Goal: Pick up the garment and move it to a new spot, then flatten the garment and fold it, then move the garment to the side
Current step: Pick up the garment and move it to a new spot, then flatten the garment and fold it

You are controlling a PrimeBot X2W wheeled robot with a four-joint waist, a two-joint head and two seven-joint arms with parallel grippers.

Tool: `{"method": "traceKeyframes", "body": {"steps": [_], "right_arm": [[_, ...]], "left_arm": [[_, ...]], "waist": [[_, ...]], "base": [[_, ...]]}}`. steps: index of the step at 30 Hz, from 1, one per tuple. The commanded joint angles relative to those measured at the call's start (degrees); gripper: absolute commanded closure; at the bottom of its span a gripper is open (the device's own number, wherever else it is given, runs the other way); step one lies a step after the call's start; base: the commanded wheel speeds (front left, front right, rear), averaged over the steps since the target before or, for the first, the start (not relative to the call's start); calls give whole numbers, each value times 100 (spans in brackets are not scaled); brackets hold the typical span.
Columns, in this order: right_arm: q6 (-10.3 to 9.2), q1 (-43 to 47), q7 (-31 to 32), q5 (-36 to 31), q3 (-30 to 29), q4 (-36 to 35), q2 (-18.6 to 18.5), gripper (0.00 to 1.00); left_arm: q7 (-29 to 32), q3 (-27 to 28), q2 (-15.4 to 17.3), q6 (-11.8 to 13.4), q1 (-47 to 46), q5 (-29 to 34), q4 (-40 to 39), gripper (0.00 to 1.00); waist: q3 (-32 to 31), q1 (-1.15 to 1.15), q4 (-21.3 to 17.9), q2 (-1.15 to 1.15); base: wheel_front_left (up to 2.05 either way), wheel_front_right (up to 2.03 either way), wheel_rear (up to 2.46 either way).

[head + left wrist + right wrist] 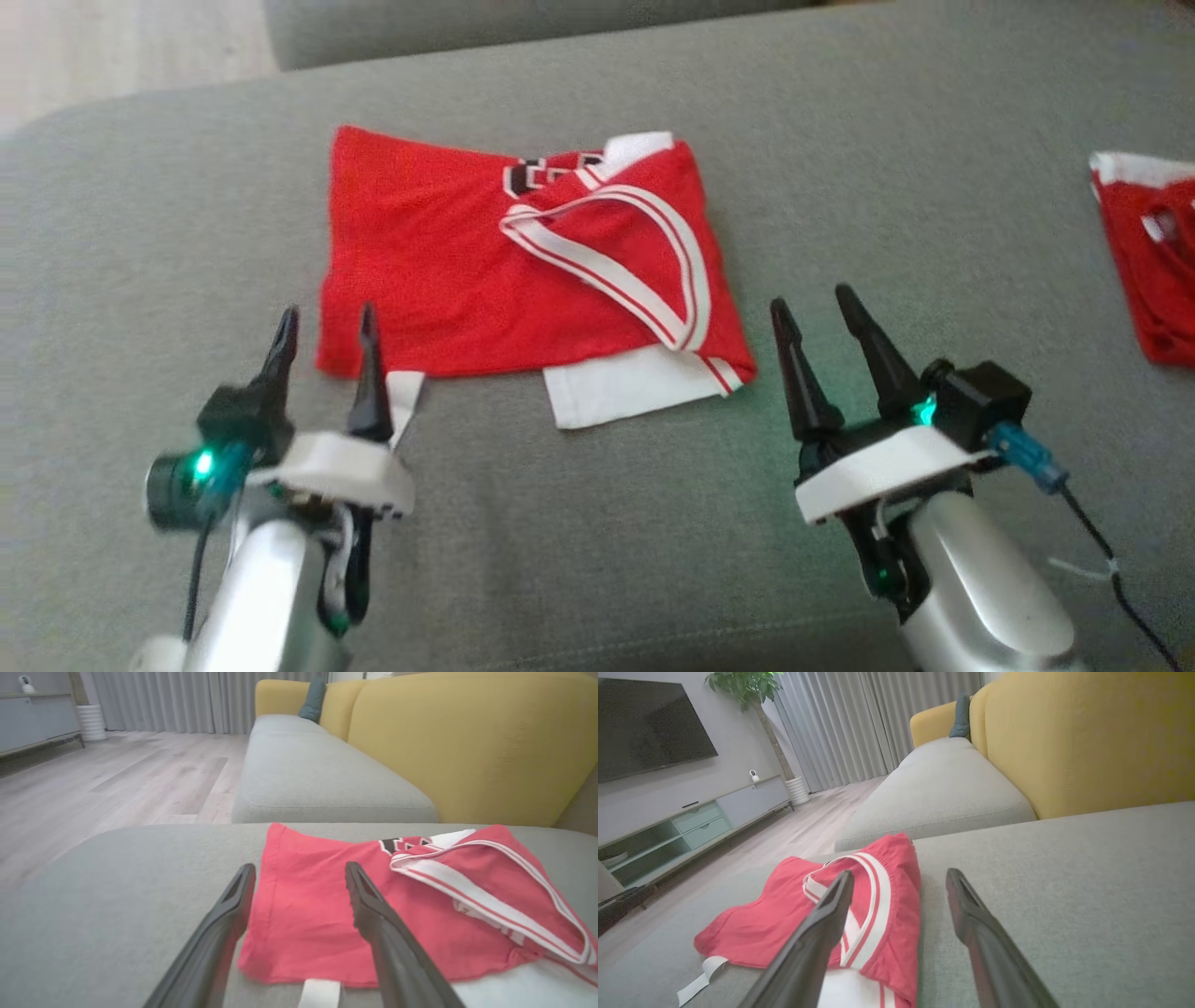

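The left hand (327, 315) and the right hand (812, 301) hover wide open and empty toward the sofa seat's (597, 541) front edge. Just beyond them the folded jersey (429, 271) lies mid-seat. It looks like light, limp, snag-prone mesh. Pinching both near corners, by the hem tag (404, 397) and the striped trim (653, 289), should keep the folds together.

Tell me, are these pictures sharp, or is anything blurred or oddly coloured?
Head view: soft throughout, the jersey lettering smeared, green lamps glowing below the left pincer and right pincer. Left wrist view: near fingers blurred, jersey washed out to pink. Right wrist view: even soft light, no glare, near fingers blurred too.
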Motion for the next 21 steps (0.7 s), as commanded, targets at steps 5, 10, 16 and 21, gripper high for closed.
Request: {"method": "traceKeyframes", "body": {"steps": [5, 10, 16, 21], "right_arm": [[37, 24, -37, -52, 133, 25, 58, 0], [37, 133, -37, -92, 200, 154, 58, 0], [37, 162, -37, -148, 249, 229, 58, 0], [37, 46, -37, -207, 545, 395, 58, 0]], "left_arm": [[-29, 560, 13, 30, 429, 161, -354, 0], [-29, 847, -56, 91, 978, 210, -651, 0], [-29, 838, -98, 67, 1262, 186, -742, 0], [-29, 626, -102, 73, 1166, 45, -709, 0]], "waist": [[-379, 0, 335, 0], [-504, 0, 419, 0], [-450, 0, 532, 0], [-285, 0, 701, 0]], "base": [[0, 0, 0], [0, 0, 0], [0, 0, 0], [0, 0, 0]]}}
